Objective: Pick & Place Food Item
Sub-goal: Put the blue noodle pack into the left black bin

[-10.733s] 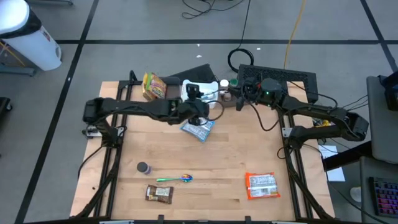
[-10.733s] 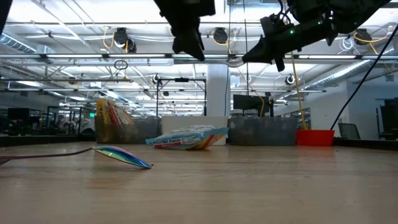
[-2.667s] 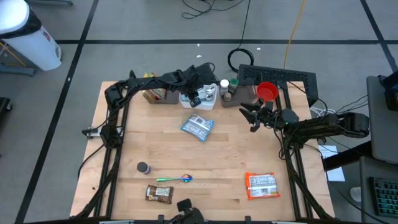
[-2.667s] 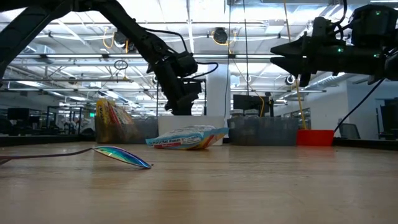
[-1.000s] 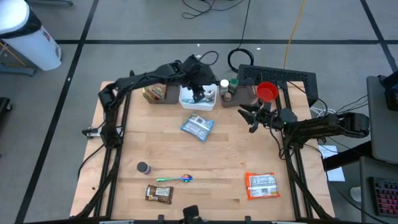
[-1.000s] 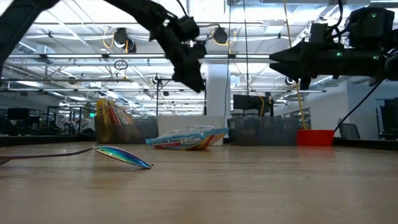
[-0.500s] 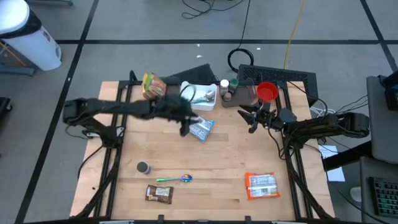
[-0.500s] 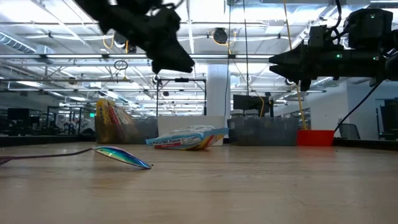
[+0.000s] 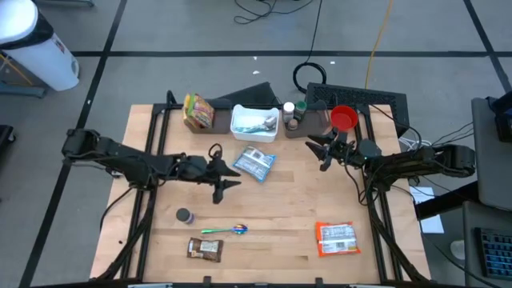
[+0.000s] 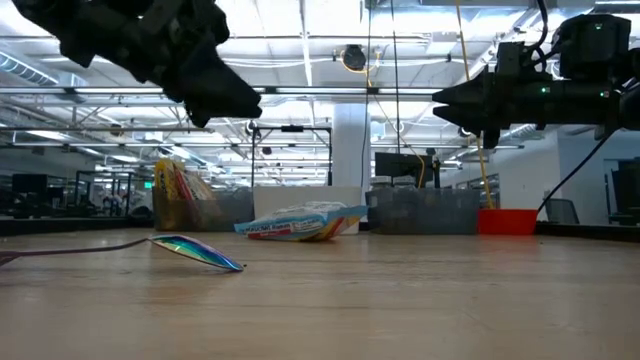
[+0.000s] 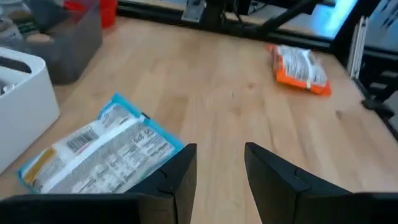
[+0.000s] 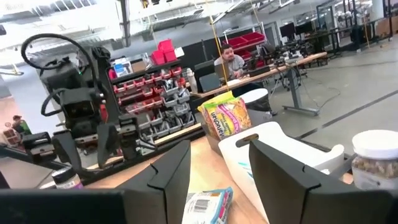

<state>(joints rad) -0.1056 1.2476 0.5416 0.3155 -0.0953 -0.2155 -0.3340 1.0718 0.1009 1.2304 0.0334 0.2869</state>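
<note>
Two dark arms over a pale wooden table (image 9: pixel 280 216). Left gripper (image 9: pixel 226 178) hovers empty, fingers parted, just beside a crinkled blue-and-white food packet (image 9: pixel 254 164) with a barcode, writing unreadable. Right gripper (image 9: pixel 318 152) waits empty, fingers apart, near the red cup (image 9: pixel 343 118)

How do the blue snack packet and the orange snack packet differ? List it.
Colour: the blue snack packet is blue and white; the orange snack packet is orange with a white panel.
Place: the blue one lies mid-table below the white bin; the orange one lies near the table's front right corner.
Neighbours: the left end effector hangs right beside the blue one; no end effector is near the orange one.
Both lie flat on the wood, unheld.
</note>
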